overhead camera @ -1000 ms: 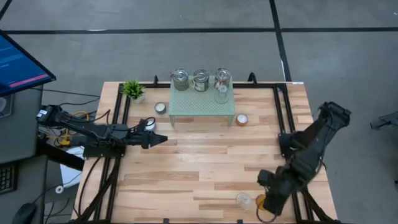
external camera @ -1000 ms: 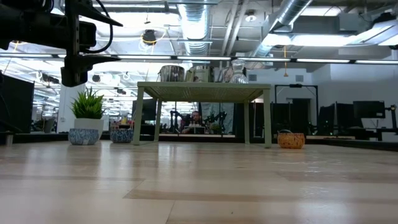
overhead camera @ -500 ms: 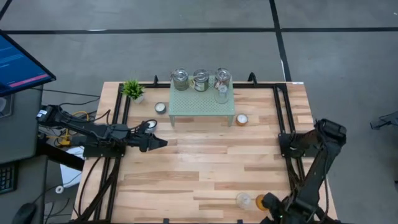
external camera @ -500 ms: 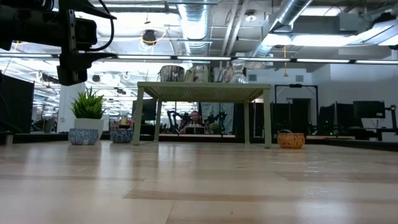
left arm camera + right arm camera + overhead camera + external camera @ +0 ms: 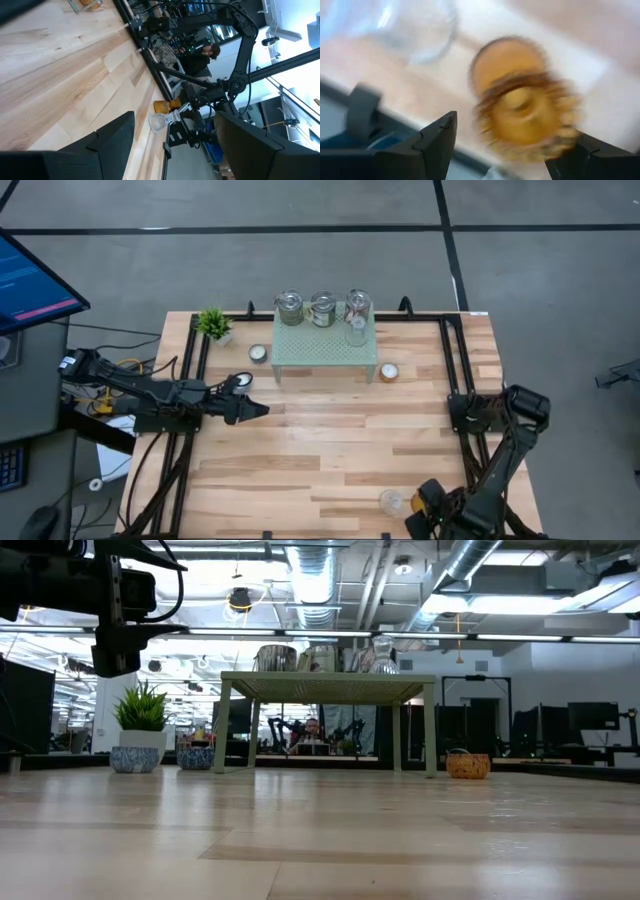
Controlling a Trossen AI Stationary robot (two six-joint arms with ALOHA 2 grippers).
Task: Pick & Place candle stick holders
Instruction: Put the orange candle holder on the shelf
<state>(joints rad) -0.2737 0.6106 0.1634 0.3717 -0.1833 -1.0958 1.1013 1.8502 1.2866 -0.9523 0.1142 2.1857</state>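
My right claw (image 5: 505, 145) hangs at the desk's (image 5: 330, 440) near edge, fingers spread on either side of the amber cup (image 5: 522, 117), not gripping it; a clear glass cup (image 5: 390, 501) stands just beside it. My left claw (image 5: 262, 409) waits spread wide above the desk's left side. Three silvery jars (image 5: 322, 308) and another clear cup (image 5: 356, 332) sit on the pale green mesh stand (image 5: 325, 350); a white tealight cup (image 5: 258, 353) rests left of it, an orange one (image 5: 388, 372) right, with the potted plant (image 5: 214, 323) at the far corner.

Table (image 5: 330, 450) middle bare; mesh stand (image 5: 325, 352) blocks far edge.
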